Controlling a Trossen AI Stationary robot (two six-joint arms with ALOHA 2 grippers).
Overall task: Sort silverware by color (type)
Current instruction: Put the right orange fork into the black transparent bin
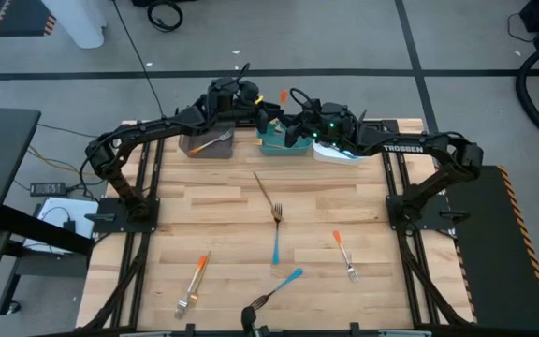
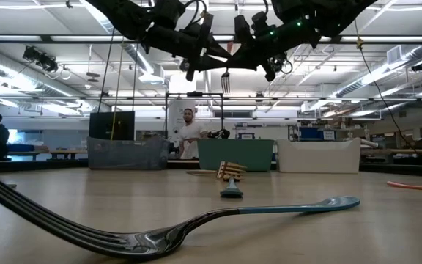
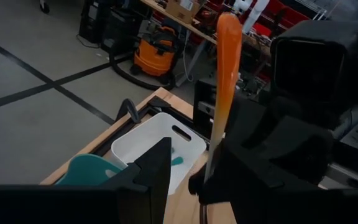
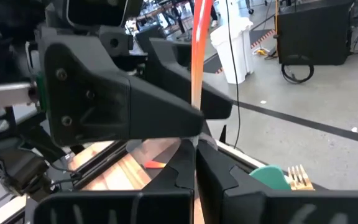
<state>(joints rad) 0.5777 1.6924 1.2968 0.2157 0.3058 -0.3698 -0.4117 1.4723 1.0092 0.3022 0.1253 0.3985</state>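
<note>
- Both arms are seen from above stretched to the far edge of a wooden table, where three bins stand in a row: a grey bin, a teal bin and a white bin.
- The left gripper and the right gripper are brought together above the teal bin.
- An orange-handled fork is held upright between them, handle up and tines down.
- In the right wrist view, the right gripper's fingers are pressed closed on the fork's thin shaft.
- In the left wrist view, the fork is not pinched by the left gripper's fingers, which are open.
- A fork can be seen lying in the grey bin, leaning on its rim.
- On the table are scattered a gold fork, a blue-handled fork, a second blue-handled fork, an orange-handled fork near the right side and another orange-handled fork near the left front.
- A person is visible in the room beyond the table.
</note>
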